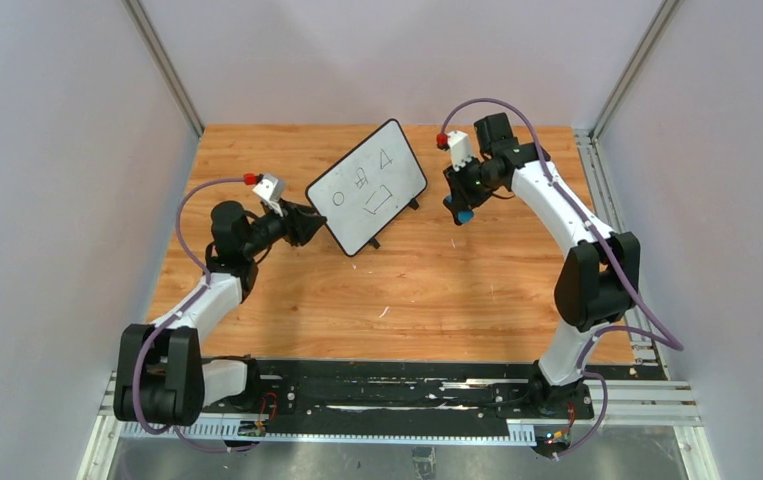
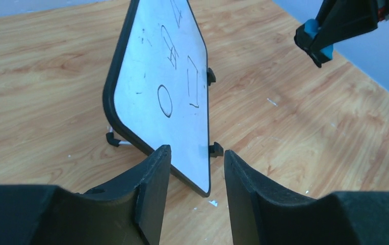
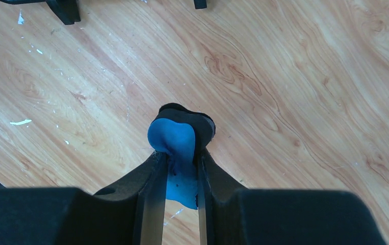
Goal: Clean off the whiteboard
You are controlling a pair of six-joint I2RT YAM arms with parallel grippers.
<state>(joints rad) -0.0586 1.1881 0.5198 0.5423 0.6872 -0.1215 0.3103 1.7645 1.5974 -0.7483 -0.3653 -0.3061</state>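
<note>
While the left pincer [image 2: 196, 151] is half-open beside 1 whiteboard [image 2: 146, 87], the right pincer [image 3: 181, 155] clamps 1 blue eraser [image 3: 172, 135].

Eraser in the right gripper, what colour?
The eraser is blue with black; right wrist view shows best.

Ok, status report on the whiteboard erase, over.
Left gripper open, jaws just short of the edge of the whiteboard. Right gripper shut on blue eraser, apart from the board. Board standing on its feet, drawn shapes unerased. Nothing in between.
</note>
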